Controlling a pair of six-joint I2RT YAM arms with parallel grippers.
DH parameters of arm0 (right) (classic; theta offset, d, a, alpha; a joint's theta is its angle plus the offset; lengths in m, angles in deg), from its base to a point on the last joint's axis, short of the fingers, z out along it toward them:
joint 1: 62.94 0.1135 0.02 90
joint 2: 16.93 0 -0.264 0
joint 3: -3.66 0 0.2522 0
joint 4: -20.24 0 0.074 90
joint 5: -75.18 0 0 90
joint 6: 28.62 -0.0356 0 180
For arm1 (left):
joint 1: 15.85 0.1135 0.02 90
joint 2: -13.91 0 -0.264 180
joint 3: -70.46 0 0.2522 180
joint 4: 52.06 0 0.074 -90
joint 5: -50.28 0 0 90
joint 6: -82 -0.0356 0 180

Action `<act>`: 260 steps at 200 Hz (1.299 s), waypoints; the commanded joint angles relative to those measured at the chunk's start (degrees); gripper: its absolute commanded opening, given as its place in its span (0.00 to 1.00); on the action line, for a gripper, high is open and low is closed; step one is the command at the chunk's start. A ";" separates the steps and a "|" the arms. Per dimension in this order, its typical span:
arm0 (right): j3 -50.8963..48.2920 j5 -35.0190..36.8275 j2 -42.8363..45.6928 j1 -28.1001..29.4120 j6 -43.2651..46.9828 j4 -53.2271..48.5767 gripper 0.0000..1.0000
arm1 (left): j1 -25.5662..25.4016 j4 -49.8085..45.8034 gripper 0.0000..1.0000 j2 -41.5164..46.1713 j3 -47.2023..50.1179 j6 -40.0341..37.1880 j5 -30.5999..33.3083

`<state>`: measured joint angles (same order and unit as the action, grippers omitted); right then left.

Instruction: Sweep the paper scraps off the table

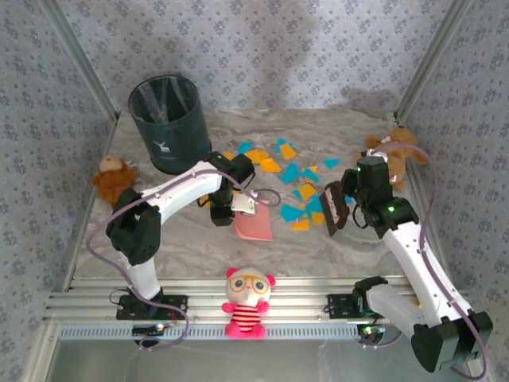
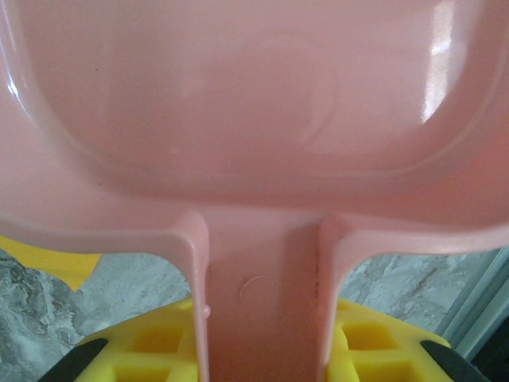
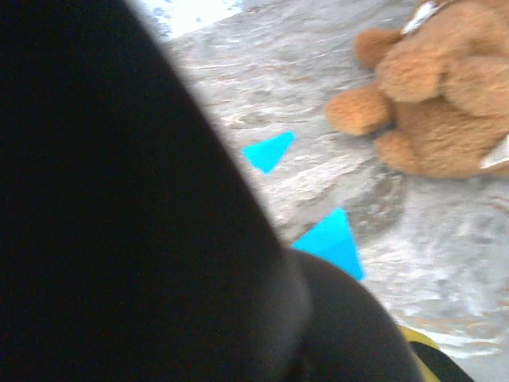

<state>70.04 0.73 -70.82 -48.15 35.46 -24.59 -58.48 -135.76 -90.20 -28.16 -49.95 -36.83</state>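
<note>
Marbled table [image 1: 183,239] from above: paper scraps [image 1: 290,173] strewn mid-table between dustpan [image 1: 254,227] and brush [image 1: 334,208]. At wrist, left gripper [image 2: 262,354] plainly clamped on pink dustpan handle; right gripper [image 1: 348,208] closed round dark brush, just blurred black up close.

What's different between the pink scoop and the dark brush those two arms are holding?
The pink dustpan is pale and broad; the dark brush is nearly black and narrow. The dustpan sits near-left of the paper scraps; the brush stands on edge at their right. Shared: each is gripped, by the left end effector and right end effector.
</note>
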 commanded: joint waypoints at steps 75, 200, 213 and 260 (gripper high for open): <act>-4.61 10.70 2.11 3.11 3.93 5.63 0.00 | -1.66 -6.32 0.00 -8.40 -9.14 2.28 -0.30; -10.16 15.53 -1.11 9.02 3.73 12.68 0.00 | -3.02 -7.81 0.00 -14.30 -14.08 4.16 0.36; -10.17 14.97 -1.33 9.49 3.31 12.49 0.00 | -3.02 -8.49 0.00 -14.87 -14.67 4.72 -0.05; -10.61 13.37 -1.35 11.39 1.28 12.88 0.00 | -3.03 -9.44 0.00 -16.80 -16.09 6.62 -0.44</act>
<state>60.03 14.37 -72.22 -37.71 38.50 -12.70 -61.23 -142.12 -105.70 -42.37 -44.75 -36.70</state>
